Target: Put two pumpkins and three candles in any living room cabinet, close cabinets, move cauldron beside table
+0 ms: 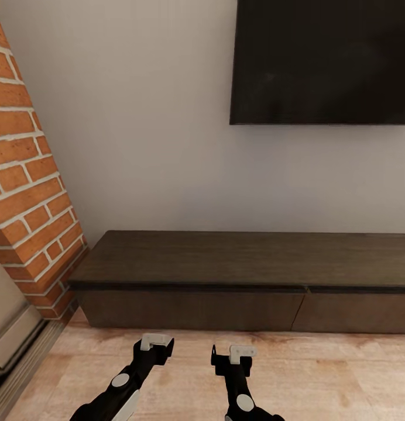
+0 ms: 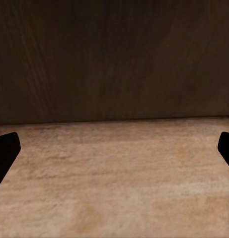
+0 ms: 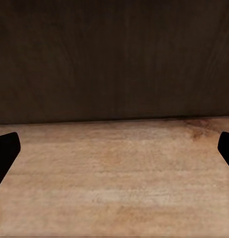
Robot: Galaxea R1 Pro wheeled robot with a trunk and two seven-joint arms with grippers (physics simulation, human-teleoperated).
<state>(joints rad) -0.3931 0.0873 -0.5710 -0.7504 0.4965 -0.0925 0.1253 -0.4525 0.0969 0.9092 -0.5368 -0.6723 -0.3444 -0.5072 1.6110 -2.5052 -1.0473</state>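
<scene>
The long low dark brown cabinet [image 1: 237,275] stands against the wall, its flat drawer fronts shut. Both arms hang low in front of it over the wood floor. My left gripper [image 1: 155,345] and right gripper [image 1: 233,356] point at the cabinet's front. In the left wrist view the left gripper [image 2: 114,148] is open, its dark fingertips [image 2: 5,151] wide apart and nothing between them; the cabinet front [image 2: 114,59] faces it. The right gripper [image 3: 114,148] is open too, empty, facing the cabinet front [image 3: 114,59]. Pumpkins, candles, cauldron and table are out of view.
A black TV screen [image 1: 322,61] hangs on the pale wall above the cabinet. A brick pillar [image 1: 27,193] rises at the left, close to the cabinet's left end. Light wood floor [image 1: 319,374] lies between me and the cabinet.
</scene>
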